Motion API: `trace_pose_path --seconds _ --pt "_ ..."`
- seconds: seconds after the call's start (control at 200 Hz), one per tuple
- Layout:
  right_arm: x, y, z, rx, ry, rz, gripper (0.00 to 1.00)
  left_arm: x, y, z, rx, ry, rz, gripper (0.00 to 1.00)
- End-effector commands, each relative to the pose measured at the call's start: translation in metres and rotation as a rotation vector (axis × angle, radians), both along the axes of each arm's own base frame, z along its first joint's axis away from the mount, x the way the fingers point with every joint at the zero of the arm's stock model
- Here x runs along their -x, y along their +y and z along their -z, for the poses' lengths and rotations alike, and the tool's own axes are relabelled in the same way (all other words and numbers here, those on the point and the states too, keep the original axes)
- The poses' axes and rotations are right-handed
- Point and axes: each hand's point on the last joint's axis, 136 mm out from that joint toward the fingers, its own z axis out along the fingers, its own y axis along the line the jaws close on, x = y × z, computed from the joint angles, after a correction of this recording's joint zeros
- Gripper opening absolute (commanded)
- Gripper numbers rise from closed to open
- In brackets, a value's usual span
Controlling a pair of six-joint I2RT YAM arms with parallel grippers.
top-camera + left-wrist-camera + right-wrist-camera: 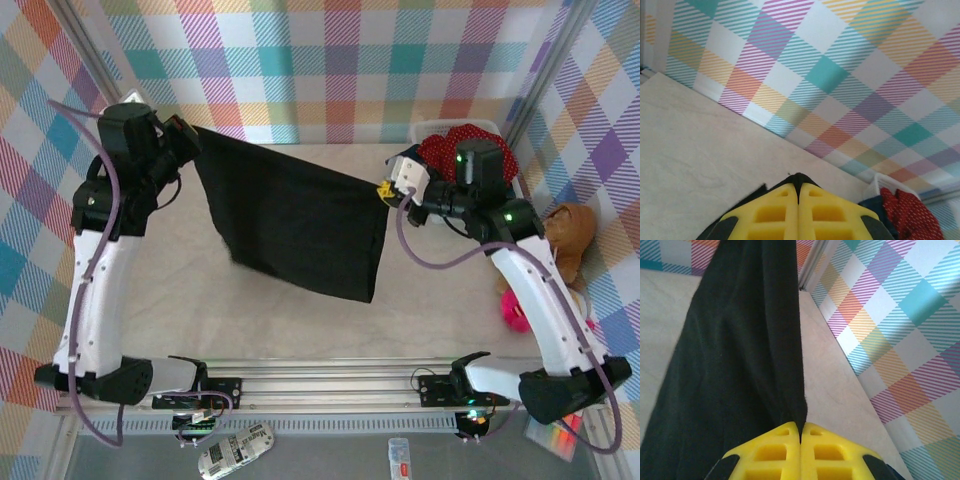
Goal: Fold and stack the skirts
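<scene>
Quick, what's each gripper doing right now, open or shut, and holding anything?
Left gripper: closed, pinching one corner of the black skirt.
Right gripper: closed, pinching the skirt's opposite corner.

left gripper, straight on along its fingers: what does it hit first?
Nothing close: the left gripper, shut on the black skirt, probably reaches the plaid wall near its foot, possibly the table first. Depth unclear.

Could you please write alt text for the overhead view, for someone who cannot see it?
A black skirt hangs stretched between the left pincer and the right pincer, each shut on a top corner. A red dotted skirt lies in a white basket.
</scene>
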Motion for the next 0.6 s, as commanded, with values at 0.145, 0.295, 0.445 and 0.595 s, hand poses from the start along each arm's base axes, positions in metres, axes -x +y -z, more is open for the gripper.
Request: trace_pose_path --seconds 0.145,0.295,0.445,0.595 --pt "-0.080 -0.005 -0.025 0.012 -0.109 -0.001 0.00 -0.091 0.027 -0.018 0.014 -0.058 -0.036 0.00" --pt "-0.102 -0.006 -0.048 0.056 -0.169 0.013 0.00 -0.097 0.018 -0.054 -0.004 -0.118 0.030 0.00" --pt "-0.105 -0.010 -0.045 0.103 -0.203 0.038 0.00 -0.075 0.018 -0.053 -0.022 -0.104 0.045 0.00" --pt "-0.098 -0.006 0.030 0.293 -0.206 0.045 0.00 -0.039 0.021 0.029 0.036 0.033 0.015 0.00"
